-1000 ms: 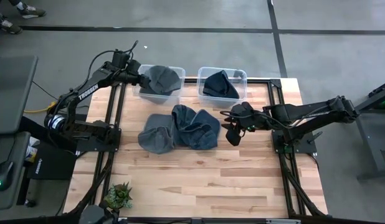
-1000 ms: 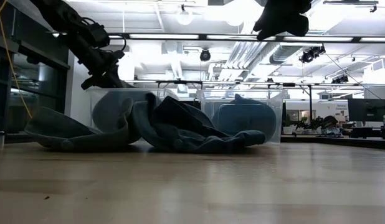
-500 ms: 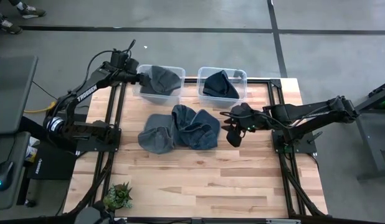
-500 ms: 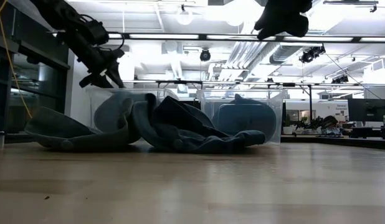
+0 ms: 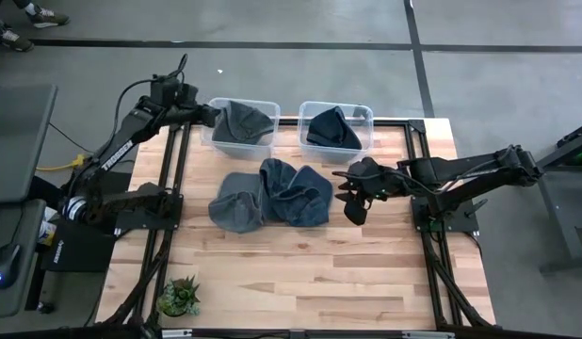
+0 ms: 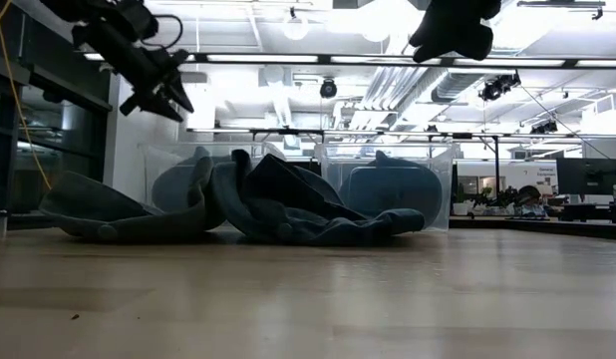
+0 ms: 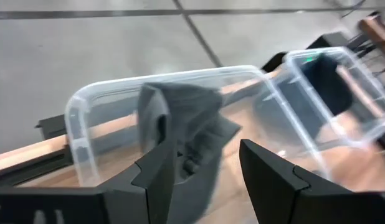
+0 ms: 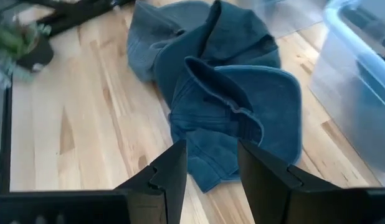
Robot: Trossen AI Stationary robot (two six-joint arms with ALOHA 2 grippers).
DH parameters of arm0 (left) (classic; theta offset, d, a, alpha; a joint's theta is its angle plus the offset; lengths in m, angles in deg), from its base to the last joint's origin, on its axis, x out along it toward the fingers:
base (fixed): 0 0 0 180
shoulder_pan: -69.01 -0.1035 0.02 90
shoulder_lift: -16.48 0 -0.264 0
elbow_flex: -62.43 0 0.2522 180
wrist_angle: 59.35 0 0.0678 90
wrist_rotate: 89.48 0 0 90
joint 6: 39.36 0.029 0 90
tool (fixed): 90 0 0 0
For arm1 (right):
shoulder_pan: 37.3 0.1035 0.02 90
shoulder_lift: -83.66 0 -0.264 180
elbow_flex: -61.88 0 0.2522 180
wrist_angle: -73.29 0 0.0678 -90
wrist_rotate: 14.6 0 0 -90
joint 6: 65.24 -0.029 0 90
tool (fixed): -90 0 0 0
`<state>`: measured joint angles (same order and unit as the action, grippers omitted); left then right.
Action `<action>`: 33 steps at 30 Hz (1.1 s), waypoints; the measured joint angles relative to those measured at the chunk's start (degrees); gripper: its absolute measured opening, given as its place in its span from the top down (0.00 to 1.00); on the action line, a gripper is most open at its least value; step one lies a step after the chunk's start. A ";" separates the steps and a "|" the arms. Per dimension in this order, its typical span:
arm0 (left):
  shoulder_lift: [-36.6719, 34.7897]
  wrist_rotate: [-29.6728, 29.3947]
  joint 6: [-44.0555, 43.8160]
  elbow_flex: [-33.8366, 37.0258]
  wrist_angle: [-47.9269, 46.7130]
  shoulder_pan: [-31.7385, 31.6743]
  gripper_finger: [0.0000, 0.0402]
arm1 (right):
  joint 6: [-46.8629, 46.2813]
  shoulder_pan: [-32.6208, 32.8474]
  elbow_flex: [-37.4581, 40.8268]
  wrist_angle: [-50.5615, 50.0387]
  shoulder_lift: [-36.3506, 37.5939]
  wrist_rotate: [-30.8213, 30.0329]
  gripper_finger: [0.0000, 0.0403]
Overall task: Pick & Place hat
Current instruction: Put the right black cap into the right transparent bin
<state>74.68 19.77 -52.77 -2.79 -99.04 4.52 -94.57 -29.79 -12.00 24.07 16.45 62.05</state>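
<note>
Grey hat (image 5: 242,121) lies in the left bin (image 5: 216,141); our left gripper (image 5: 202,114) hangs spread beside it. Our right gripper (image 5: 350,200), spread, must next descend onto the blue hats (image 5: 296,193).

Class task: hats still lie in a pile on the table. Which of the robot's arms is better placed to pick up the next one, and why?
Probably the right. The right gripper hovers open beside the pile of hats, while the left gripper is off by the left bin.
</note>
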 joint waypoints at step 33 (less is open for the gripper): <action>-6.62 0.76 -12.34 -0.02 -9.99 29.84 0.96 | -9.65 0.00 13.18 3.01 0.36 4.79 0.67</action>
<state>68.06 20.53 -65.11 -2.81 -109.03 34.35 -104.22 -29.79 1.18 27.08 16.81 66.84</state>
